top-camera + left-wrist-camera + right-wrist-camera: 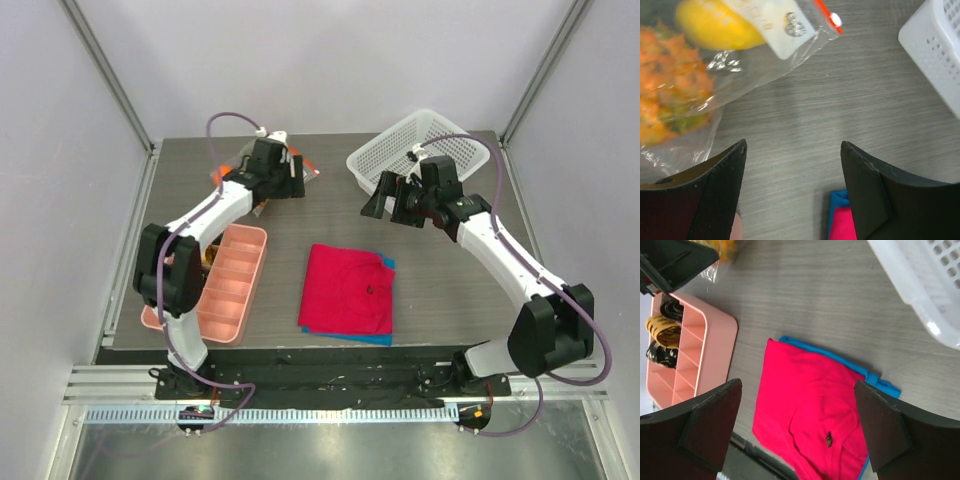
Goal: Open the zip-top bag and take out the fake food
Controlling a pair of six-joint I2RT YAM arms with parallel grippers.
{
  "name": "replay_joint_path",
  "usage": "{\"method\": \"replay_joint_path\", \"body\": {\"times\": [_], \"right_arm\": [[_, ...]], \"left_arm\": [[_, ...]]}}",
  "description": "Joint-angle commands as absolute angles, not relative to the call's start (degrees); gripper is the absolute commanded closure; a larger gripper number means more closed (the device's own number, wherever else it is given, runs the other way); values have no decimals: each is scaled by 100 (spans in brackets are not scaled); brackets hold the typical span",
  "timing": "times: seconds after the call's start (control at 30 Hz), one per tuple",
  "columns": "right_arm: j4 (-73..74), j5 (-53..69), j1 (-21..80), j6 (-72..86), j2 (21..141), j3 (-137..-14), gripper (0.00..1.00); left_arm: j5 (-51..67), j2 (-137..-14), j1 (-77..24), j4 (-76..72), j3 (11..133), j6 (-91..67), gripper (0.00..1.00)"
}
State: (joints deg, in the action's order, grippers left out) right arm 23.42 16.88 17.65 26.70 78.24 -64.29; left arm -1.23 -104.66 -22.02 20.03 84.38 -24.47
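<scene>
I log bright, even, diffuse light with soft shadows on the bench [330, 200]; left wrist view blurs the near zip-top bag [715, 65], with glare on its plastic.

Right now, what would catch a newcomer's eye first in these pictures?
The bright red cloth, on a blue cloth, lies in the middle of the table. Left of it sits a pink divided tray, and at the far right a white mesh basket. At the far left, the zip-top bag holds yellow and orange fake food.
</scene>
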Motion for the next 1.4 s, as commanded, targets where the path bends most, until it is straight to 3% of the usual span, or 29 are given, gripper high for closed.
{"method": "replay_joint_path", "body": {"times": [0.0,0.27,0.5,0.63,0.7,0.9,1.13,1.27,1.37], "right_arm": [[2845,2301,1758,2874,8111,-7214,0],[4640,2268,1731,2549,8086,-8464,0],[4860,2215,1635,2584,7822,-8324,0],[4852,2224,1529,2663,7927,-8384,0],[4695,2276,1538,2811,8067,-8315,0],[3332,1971,1792,3577,8848,-8138,0],[1657,1152,2126,4543,9982,-8630,0],[1109,151,2732,4158,10676,-9210,0],[398,-377,3040,4394,11212,-9272,0]], "left_arm": [[-1237,-10686,-2645,1528,9183,-1206,25],[-3082,-12645,-3269,2145,10748,571,23],[-3980,-13376,-3296,1626,11153,668,23],[-4446,-13544,-3296,1538,11223,466,28],[-4413,-13527,-3296,2113,11477,-162,27],[-3209,-11920,-3296,2040,10445,-984,16],[-3313,-9793,-3138,2363,8703,-1801,15],[-3411,-8888,-2717,4177,8491,-2888,14],[-2912,-7965,-2698,4369,8008,-2848,16]]}}
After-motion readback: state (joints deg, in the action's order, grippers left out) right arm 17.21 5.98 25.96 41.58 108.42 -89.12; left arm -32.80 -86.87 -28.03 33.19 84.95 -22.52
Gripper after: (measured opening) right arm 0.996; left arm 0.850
